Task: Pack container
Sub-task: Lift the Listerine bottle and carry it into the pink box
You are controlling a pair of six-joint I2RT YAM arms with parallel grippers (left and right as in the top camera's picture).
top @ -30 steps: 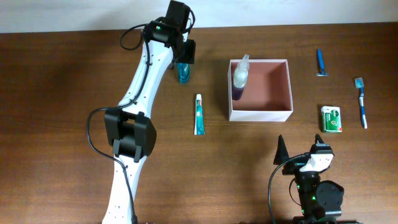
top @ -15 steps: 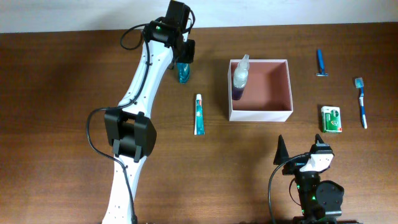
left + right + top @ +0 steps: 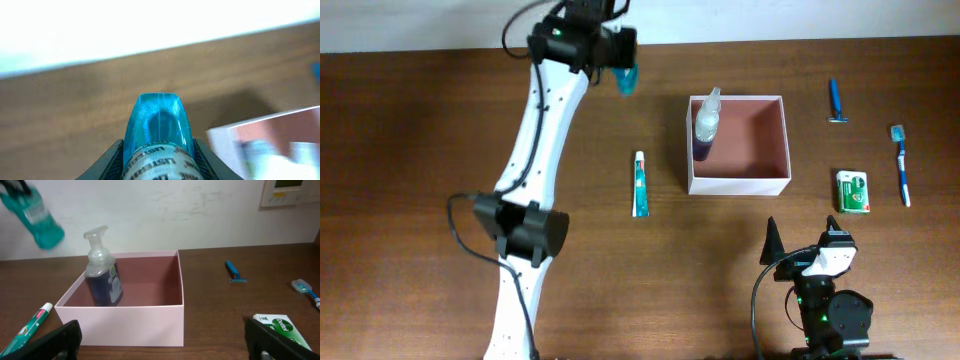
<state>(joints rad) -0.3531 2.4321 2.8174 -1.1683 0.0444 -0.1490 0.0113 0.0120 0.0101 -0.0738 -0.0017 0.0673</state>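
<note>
Teal mouthwash bottle point(image 3: 158, 130) carries a white label point(image 3: 158, 167) with dark lettering, upside down and partly cut off, apparently "LISTERINE". Print on the green-and-white packet point(image 3: 281, 330) is apparently "Dettol"; on the toothpaste tube point(image 3: 30, 325) it is unreadable.

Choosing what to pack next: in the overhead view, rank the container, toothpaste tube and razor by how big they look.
1. container
2. toothpaste tube
3. razor
All rest on the table, so nearness to the camera hardly skews this.
</note>
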